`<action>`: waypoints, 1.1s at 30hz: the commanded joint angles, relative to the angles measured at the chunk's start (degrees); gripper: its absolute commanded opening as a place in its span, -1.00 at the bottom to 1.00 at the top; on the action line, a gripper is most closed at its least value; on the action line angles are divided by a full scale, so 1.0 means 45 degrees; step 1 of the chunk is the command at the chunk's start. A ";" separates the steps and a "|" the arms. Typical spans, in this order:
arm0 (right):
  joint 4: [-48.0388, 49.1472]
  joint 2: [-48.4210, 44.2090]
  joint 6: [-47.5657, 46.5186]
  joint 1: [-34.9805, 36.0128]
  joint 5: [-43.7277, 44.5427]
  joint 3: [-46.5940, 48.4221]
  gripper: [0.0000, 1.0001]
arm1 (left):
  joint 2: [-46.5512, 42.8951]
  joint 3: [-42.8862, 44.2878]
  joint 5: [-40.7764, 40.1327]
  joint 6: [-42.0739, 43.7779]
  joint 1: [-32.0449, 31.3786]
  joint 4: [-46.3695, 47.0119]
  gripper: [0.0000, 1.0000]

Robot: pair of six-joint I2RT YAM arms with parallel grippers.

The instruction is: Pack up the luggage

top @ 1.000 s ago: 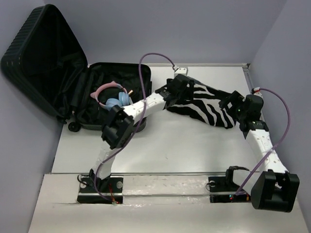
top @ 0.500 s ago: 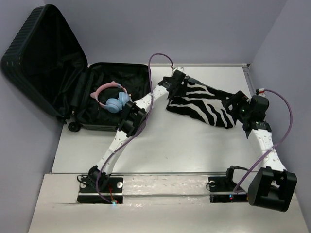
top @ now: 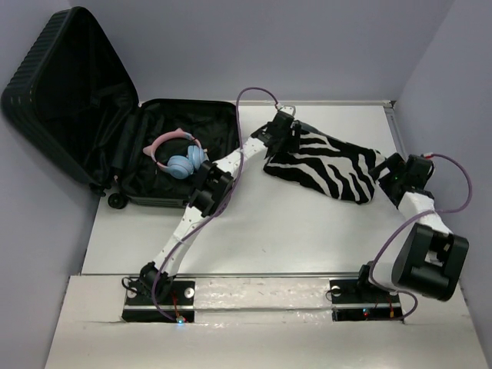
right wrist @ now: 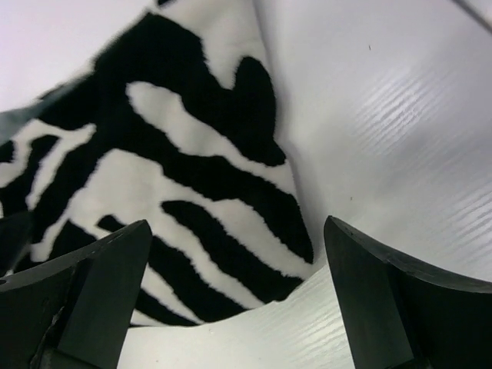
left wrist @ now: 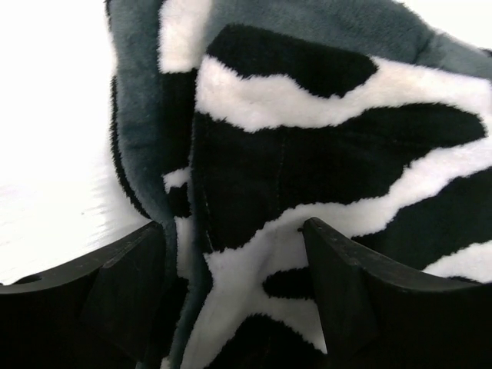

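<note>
Top external view shows the luggage [top: 115,131] lying open at the far left of the table [top: 292,231]. Its ribbed lid leans up against the left wall. Its lined tray lies flat, and pink and blue headphones [top: 178,157] sit inside it.

It looks big, hard and stiff, so it would not bend or squash. It is probably too heavy and wide for the jaws to lift. A good place to take hold looks like the thin edge of the lid, to swing it shut later.

A zebra-striped cloth [top: 327,165] lies on the table to the right of the case, not in it yet. It looks soft, fluffy and light, so it would sag and flop when lifted. A pinch on a folded edge should hold best.

From above, both arms show at once, one at each end of the cloth. But the jaws look too small there to read.

Left wrist view shows the left gripper [left wrist: 231,269] with its jaws apart, one on each side of the folded cloth edge, not squeezing it yet.

Right wrist view shows the right gripper [right wrist: 238,300] spread wide over the cloth's corner and bare table, holding nothing. Neither wrist view shows the case.
</note>
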 commanded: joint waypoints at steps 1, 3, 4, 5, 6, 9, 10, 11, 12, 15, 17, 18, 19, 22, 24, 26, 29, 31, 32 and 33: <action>0.0873 0.1558 0.0407 -0.0175 -0.0507 0.0064 1.00 | -0.0062 -0.1088 0.1473 -0.0480 -0.0068 -0.0076 0.58; 0.0991 0.2320 0.0524 -0.0175 -0.0605 0.0103 1.00 | -0.0315 -0.1519 0.1707 -0.0519 -0.0088 0.0334 0.48; 0.1107 0.2535 0.0564 -0.0175 -0.0663 0.0104 1.00 | -0.0452 -0.1831 0.1785 -0.0519 -0.0068 0.0529 0.46; 0.1128 0.2963 0.0603 -0.0175 -0.0915 0.0123 1.00 | -0.0511 -0.1969 0.1825 -0.0519 -0.0068 0.0608 0.42; 0.1167 0.3180 0.0642 -0.0175 -0.1053 0.0162 1.00 | -0.0570 -0.2183 0.1864 -0.0519 -0.0068 0.0705 0.41; 0.1670 0.3920 0.0701 -0.0175 -0.1892 0.0123 1.00 | -0.0804 -0.2418 0.1690 -0.0267 -0.0010 0.0668 0.44; 0.1752 0.4098 0.0739 -0.0175 -0.2107 0.0084 1.00 | -0.0998 -0.2613 0.1282 -0.0207 0.0010 0.0725 0.50; 0.1830 0.4216 0.0740 -0.0175 -0.2283 0.0007 1.00 | -0.1619 -0.2924 0.1008 -0.0110 0.0010 0.0919 0.69; 0.1947 0.4333 0.0759 -0.0175 -0.2266 -0.0033 1.00 | -0.2031 -0.3778 0.0792 0.0007 0.0068 0.1520 0.79; 0.2085 0.4353 0.0857 -0.0175 -0.2226 -0.0131 1.00 | -0.3672 -0.4761 -0.0029 0.0105 0.0205 0.2209 0.98; 0.2240 0.4547 0.0993 -0.0175 -0.2498 -0.0131 1.00 | -0.4472 -0.5075 -0.0651 0.0338 0.0322 0.2424 0.98; 0.2299 0.4626 0.1071 -0.0175 -0.2538 -0.0150 1.00 | -0.4650 -0.5134 -0.0907 0.0437 0.0322 0.2425 0.98; 0.2455 0.4762 0.1091 -0.0175 -0.2558 -0.0170 1.00 | -0.4768 -0.5115 -0.1160 0.0650 0.0342 0.2444 0.98; 0.2728 0.4978 0.1150 -0.0175 -0.2695 -0.0267 1.00 | -0.4304 -0.4146 -0.1378 0.0809 0.0420 0.1514 0.98; 0.2827 0.5154 0.1169 -0.0175 -0.2734 -0.0287 1.00 | -0.3191 -0.3303 -0.0853 0.0770 0.0537 0.0827 0.98; 0.2964 0.5290 0.1170 -0.0175 -0.2889 -0.0248 1.00 | -0.2023 -0.2072 -0.0344 0.0789 0.0557 -0.0092 0.98; 0.3042 0.5369 0.1150 -0.0175 -0.2871 -0.0190 0.98 | -0.0791 -0.0704 0.0241 0.0809 0.0576 -0.0855 0.98; 0.3042 0.5330 0.1111 -0.0175 -0.2773 -0.0170 0.98 | -0.0377 -0.0156 0.0573 0.0712 0.0615 -0.0993 0.98; 0.3042 0.5330 0.1111 -0.0175 -0.2793 -0.0131 0.98 | -0.0046 0.0001 0.1233 0.0634 0.0635 -0.1032 0.98; 0.3042 0.5369 0.1111 -0.0175 -0.2851 -0.0092 0.97 | 0.0112 0.0157 0.1413 0.0459 0.0712 -0.1109 0.97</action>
